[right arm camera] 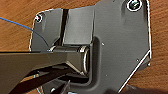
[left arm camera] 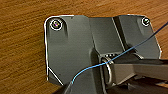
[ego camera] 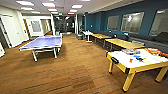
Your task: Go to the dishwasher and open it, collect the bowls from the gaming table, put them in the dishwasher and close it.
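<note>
A room of brown wood-plank floor lies before me. Nearest, at right, stands the white-topped, yellow-legged gaming table, a colourful board game spread on it; I cannot make out any bowls there. Beyond that table runs a row of yellow-topped tables along the blue wall. Left of it stands a purple table-tennis table. Whether either pincer is spread or pressed together, I cannot tell.

Wood floor, teal wall, ping-pong table, ceiling lights.
</note>
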Controlling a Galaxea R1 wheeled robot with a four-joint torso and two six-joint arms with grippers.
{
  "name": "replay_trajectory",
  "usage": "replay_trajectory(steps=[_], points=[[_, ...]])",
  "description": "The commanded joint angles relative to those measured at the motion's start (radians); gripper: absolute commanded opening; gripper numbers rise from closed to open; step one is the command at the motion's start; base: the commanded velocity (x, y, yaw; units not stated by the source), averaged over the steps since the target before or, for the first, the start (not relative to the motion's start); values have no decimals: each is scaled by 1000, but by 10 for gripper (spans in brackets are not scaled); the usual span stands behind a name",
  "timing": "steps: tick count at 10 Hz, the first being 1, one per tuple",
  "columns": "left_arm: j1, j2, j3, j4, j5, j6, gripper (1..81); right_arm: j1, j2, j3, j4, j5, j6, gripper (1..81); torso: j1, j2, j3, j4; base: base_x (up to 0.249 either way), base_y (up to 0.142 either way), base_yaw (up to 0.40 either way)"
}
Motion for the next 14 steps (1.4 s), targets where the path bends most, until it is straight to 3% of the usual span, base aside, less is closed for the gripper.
replay_trajectory(steps=[1, 14], points=[[-45, -7, -1, 6, 46, 3, 811, 46, -6, 1, -10, -54, -4, 811, 0, 0, 0, 0, 0, 0, -385], [-46, -7, -1, 5, 47, 3, 811, 49, -4, 1, -10, -55, -3, 811, 0, 0, 0, 0, 0, 0, -378]])
